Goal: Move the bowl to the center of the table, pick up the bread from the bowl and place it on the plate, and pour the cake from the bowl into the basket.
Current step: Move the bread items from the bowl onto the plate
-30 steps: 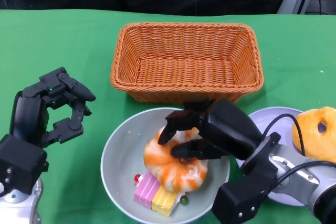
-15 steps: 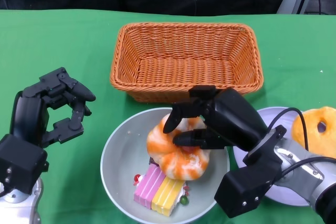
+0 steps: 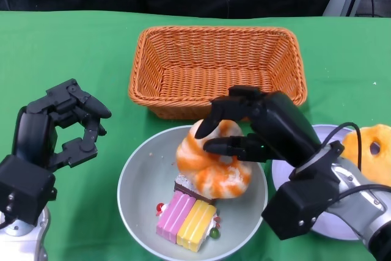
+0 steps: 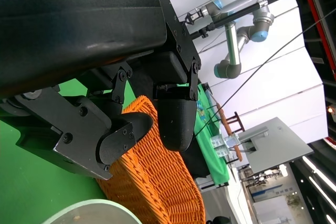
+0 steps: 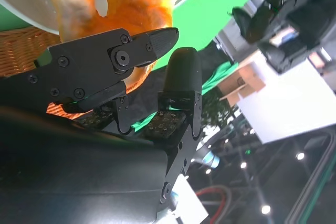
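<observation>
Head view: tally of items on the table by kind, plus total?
Bowl: 1
Basket: 1
Plate: 1
Orange-and-white bread, held by the right hand: 1
Yellow ring-shaped bread at the plate: 1
Cakes in the bowl: 3
Total: 8

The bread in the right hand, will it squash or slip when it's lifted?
The bread looks soft and puffy, so it probably squashes a bit under the right hand. Its glazed surface may be slippery. It seems light for its size, since a finger pinch holds it.
</observation>
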